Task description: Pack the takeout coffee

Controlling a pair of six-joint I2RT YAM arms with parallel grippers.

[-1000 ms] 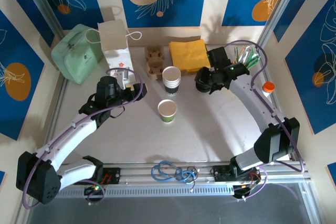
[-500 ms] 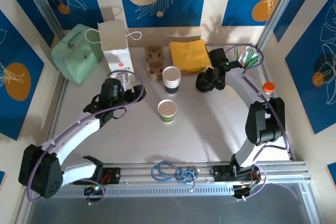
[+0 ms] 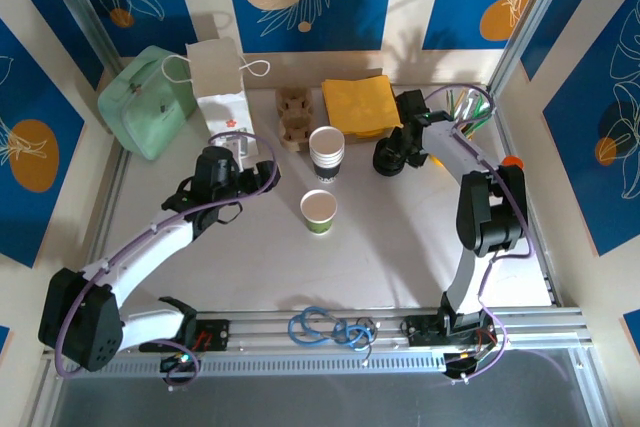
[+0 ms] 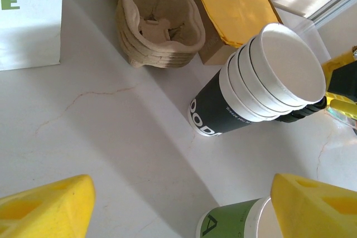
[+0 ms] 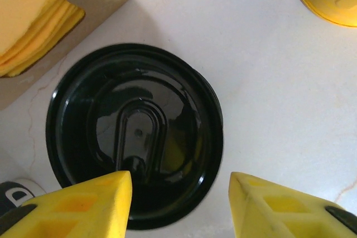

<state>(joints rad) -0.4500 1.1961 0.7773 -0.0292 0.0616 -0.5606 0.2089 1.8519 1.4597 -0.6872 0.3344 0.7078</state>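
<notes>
The pale tabletop (image 3: pixel 390 247) is carrying a green takeout cup (image 3: pixel 319 211), which is standing open near the middle. Just behind it a stack of white cups (image 3: pixel 327 152) is standing. A mint pouch (image 3: pixel 148 102), a white paper bag (image 3: pixel 222 92), stacked pulp cup carriers (image 3: pixel 295 117), yellow napkins (image 3: pixel 360 104) and black lids (image 5: pixel 134 132) are sitting along the far edge.

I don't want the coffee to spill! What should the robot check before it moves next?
1. The green cup stands upright: ok.
2. A lid sits on the green cup: not ok, its top is open.
3. The right gripper is open above the black lid: ok.
4. The left gripper is open and holds nothing: ok.
5. The paper bag is open at the top: cannot tell.
</notes>
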